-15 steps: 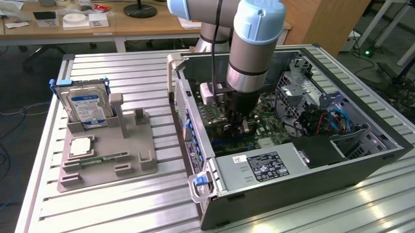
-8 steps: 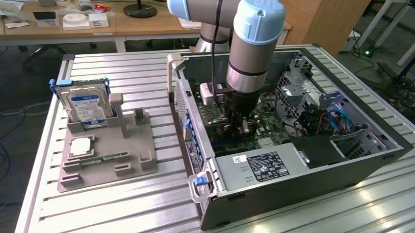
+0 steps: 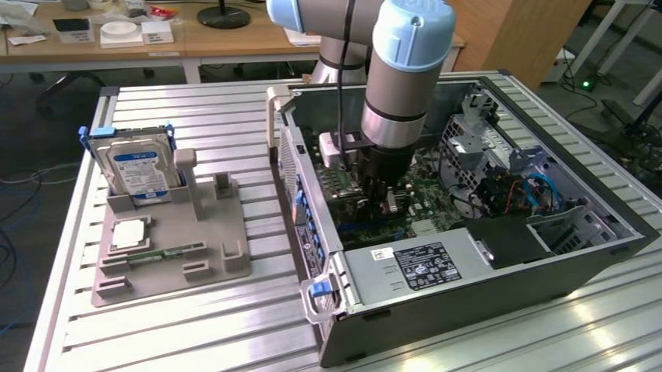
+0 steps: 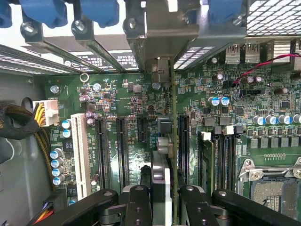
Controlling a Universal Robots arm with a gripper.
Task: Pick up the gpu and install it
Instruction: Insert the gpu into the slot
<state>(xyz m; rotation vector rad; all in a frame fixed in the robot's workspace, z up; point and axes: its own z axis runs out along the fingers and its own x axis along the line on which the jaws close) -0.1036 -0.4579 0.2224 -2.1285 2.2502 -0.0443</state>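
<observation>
Slatted metal table (image 3: 207, 325) bearing open computer case (image 3: 579, 263); desks standing behind. Gripper (image 4: 165, 195) clamping gpu (image 4: 162, 160) edge-on over green motherboard (image 4: 136, 103), wrist view showing slots.

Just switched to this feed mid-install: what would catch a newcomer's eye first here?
The arm reaching down into the open computer case, which lies on its side at the exterior view's right. In the wrist view the gripper is shut on the gpu, held edge-on right above the green motherboard and its black slots. At the exterior view's left, a grey holder tray carries a blue-labelled hard drive standing upright.
</observation>
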